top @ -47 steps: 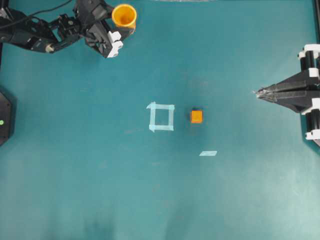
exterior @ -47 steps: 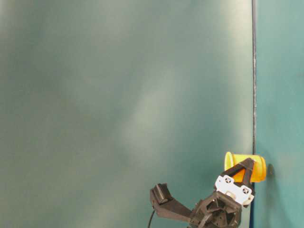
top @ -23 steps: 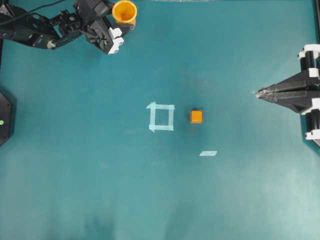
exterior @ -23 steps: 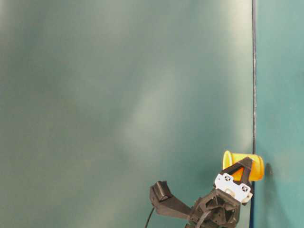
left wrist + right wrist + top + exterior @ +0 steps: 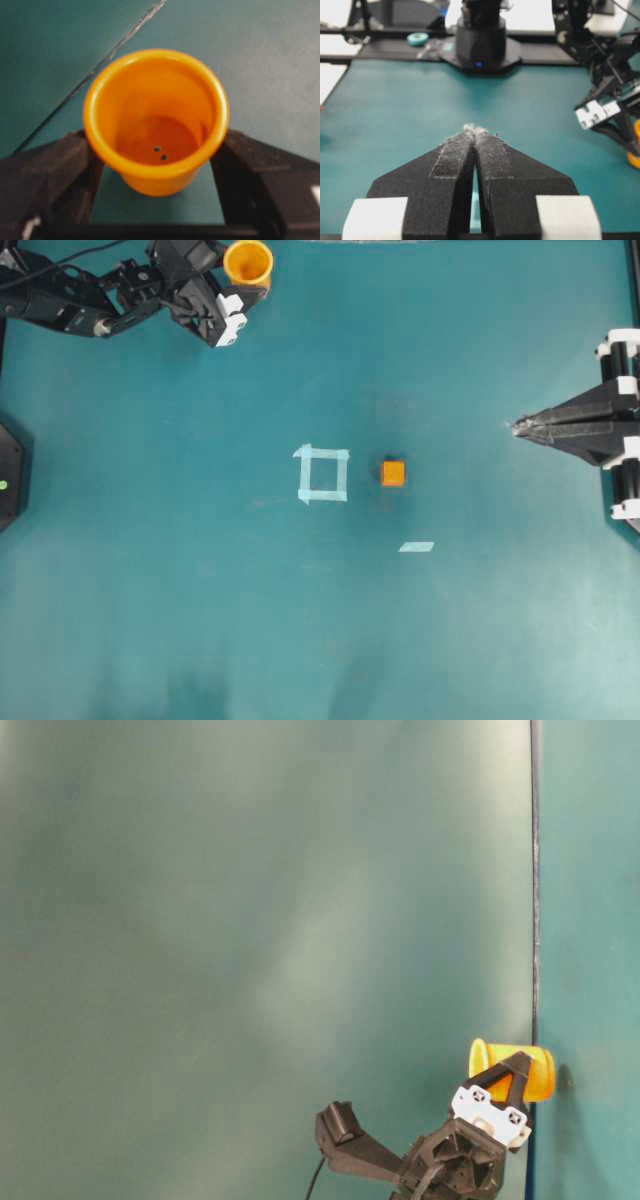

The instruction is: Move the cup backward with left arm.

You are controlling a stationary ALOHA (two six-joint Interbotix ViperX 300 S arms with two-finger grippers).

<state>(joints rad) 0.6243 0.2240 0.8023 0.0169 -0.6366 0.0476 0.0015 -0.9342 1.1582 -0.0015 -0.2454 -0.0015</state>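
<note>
Orange cup (image 5: 248,263) sits at the upper left of the overhead frame, at the table's (image 5: 320,640) far edge, pinched between the left hand's (image 5: 243,302) 2 fingers for the backward move. Right hand (image 5: 517,426), pressed together, idles at right.

Overhead view: straight down on the whole teal surface (image 5: 200,620), from far off. Table-level view: turned on its side, low, facing the far edge, catching only the left gripper (image 5: 512,1070) and the cup (image 5: 535,1072), both also at the overhead view's top left. Left wrist view: very close, down into the cup (image 5: 156,120). Right wrist view: low and level along the shut right gripper (image 5: 474,131), across to the left arm (image 5: 600,55).
</note>
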